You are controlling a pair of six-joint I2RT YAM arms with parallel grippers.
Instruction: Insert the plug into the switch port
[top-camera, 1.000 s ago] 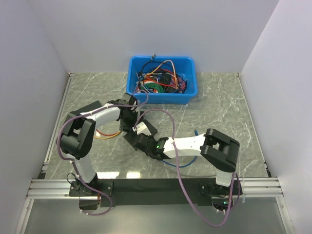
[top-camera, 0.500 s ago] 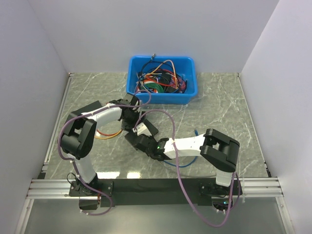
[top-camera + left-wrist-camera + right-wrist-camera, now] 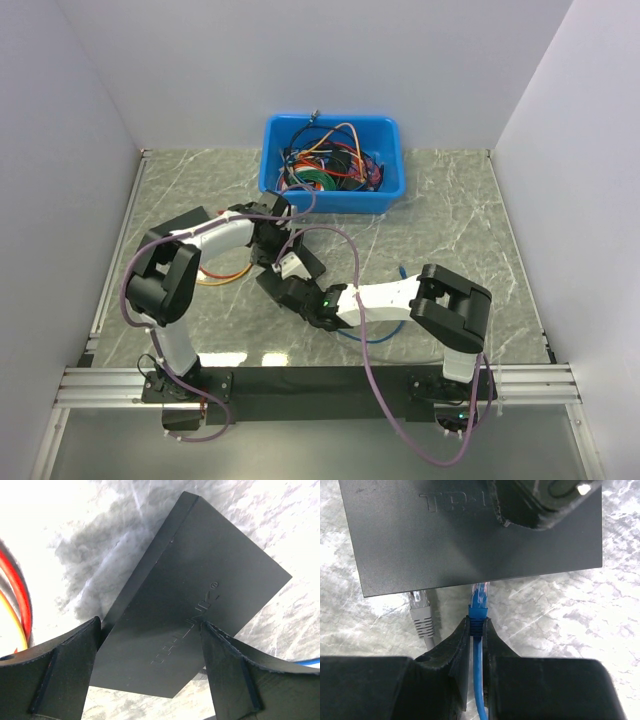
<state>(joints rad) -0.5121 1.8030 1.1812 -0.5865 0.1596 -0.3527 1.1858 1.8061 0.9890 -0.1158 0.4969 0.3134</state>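
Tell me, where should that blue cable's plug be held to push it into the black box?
By the blue boot just behind the clear plug, pinched from its two sides, coming in from behind along the cable. That leaves the tip free and pointing at the switch; the right gripper grips it just so.

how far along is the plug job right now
Done: the right gripper pinches the blue cable just behind the plug, lined up with the switch edge. In hand: the plug's tip meets that edge, most of it showing, while the left gripper straddles the switch. Left: push it fully in.
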